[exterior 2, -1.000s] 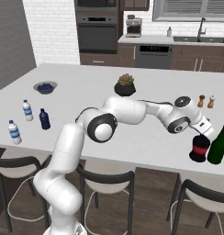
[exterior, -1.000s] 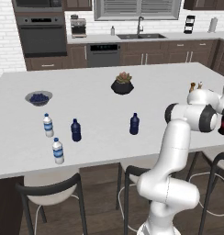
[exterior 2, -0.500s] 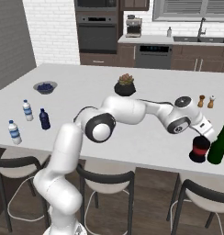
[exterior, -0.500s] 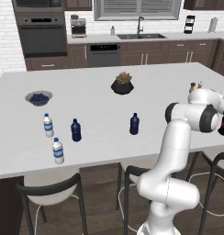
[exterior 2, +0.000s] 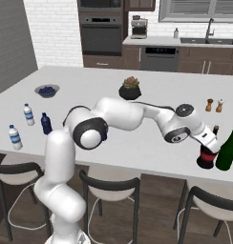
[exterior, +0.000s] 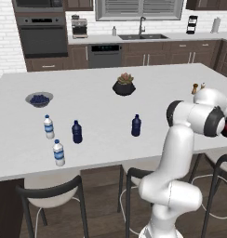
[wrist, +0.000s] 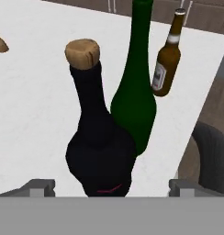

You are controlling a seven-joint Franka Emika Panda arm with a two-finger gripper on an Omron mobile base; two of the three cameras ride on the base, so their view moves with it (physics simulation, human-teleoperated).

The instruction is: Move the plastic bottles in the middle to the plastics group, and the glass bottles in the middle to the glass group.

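The squat black glass bottle [wrist: 100, 151] with a cork top and red label stands upright on the island next to a tall green bottle [wrist: 134, 101] and a brown beer bottle [wrist: 166, 59]. My gripper [wrist: 113, 186] is open, its fingertips [wrist: 40, 186] well clear of the black bottle's sides. From the right base camera the gripper [exterior 2: 209, 147] sits at the black bottle [exterior 2: 206, 158] beside the green bottle [exterior 2: 228, 150]. A navy bottle [exterior: 136, 125] stands mid-island. At the left stand a clear water bottle [exterior: 49, 127], a navy bottle [exterior: 76, 131] and another clear bottle [exterior: 58, 152].
A bowl of blueberries [exterior: 39, 99] sits at the far left and a potted succulent [exterior: 124, 86] at the centre back. Salt and pepper shakers [exterior 2: 214, 105] stand behind the glass bottles. The island's front edge and a stool [wrist: 212, 151] lie close to them.
My jaws have moved down, open, to the black bottle, which stays standing beside the green bottle. The arm has drawn back to the left.
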